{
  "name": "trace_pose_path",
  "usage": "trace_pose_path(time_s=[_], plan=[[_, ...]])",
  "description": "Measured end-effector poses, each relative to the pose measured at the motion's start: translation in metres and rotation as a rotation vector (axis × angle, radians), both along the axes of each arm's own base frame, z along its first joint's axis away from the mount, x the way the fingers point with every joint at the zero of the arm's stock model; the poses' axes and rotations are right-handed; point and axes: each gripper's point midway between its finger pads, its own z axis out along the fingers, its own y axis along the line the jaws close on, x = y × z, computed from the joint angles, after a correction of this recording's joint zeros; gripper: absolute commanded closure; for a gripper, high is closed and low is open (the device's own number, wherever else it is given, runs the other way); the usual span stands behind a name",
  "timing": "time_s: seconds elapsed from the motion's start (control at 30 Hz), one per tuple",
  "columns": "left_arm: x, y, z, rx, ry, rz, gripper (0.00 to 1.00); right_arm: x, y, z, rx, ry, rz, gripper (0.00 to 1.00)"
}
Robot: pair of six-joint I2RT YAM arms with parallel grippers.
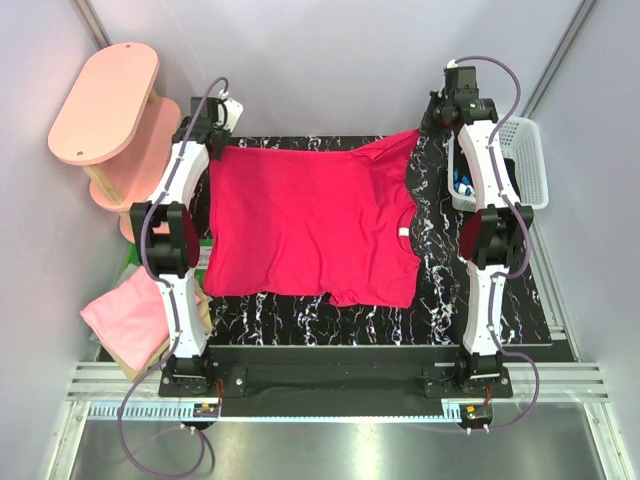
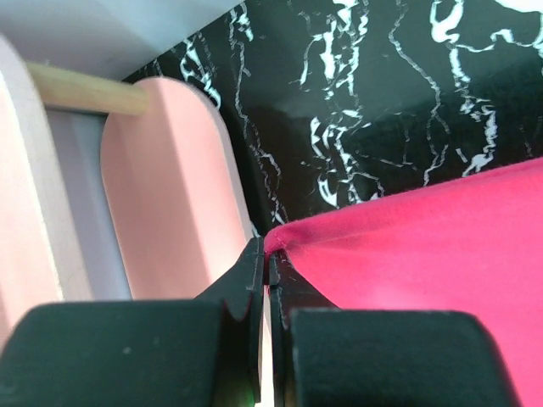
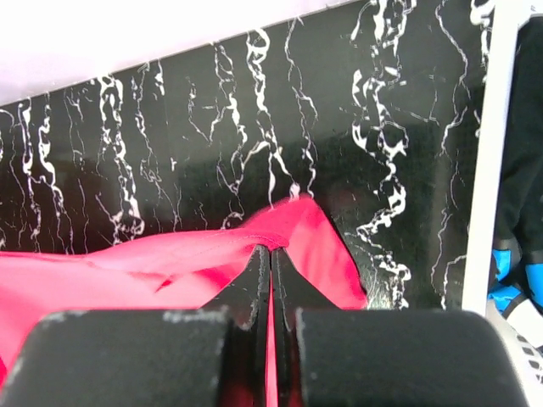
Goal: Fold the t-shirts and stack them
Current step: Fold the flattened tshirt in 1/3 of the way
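The crimson t-shirt point(image 1: 310, 225) lies spread across the middle of the black marbled worktop point(image 1: 440, 300) with its far edge held up in the air, neck to the right and hem to the left. Both arms reach to its far edge. The left tool point(image 2: 270, 264) is clenched on the far left corner of the cloth, and the right tool point(image 3: 271, 254) is pinched tight on the far right corner, at the sleeve end as far as I can tell.

I see no fold in this shirt yet, so I would judge the work to be near its start, with every fold and the stacking left to do. Off the worktop's near left side, a light pink shirt point(image 1: 120, 315) rests on a tan one point(image 1: 135, 358). I cannot tell whether those two are folded or only heaped.

The pink oval shelves point(image 1: 105, 100) stand just beside the left tool and could crowd a leftward swing. A white basket point(image 1: 530, 150) sits close by the right arm at the far right. The shirt's near sleeve looks rumpled and may need smoothing.
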Motion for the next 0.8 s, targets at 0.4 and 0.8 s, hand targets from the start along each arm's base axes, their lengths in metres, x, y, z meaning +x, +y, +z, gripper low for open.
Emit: trace_pose_path(time_s=[0.4,0.8], plan=[[-0.091,0.011,-0.05,-0.04,0.165,0.003,1.0,-0.073,0.026,-0.047,0.03,0.221,0.063,1.0],[-0.151,0.002,-0.06,-0.053,0.174,-0.061,1.0,-0.208,0.07,-0.051,0.017,0.25,0.157,1.0]])
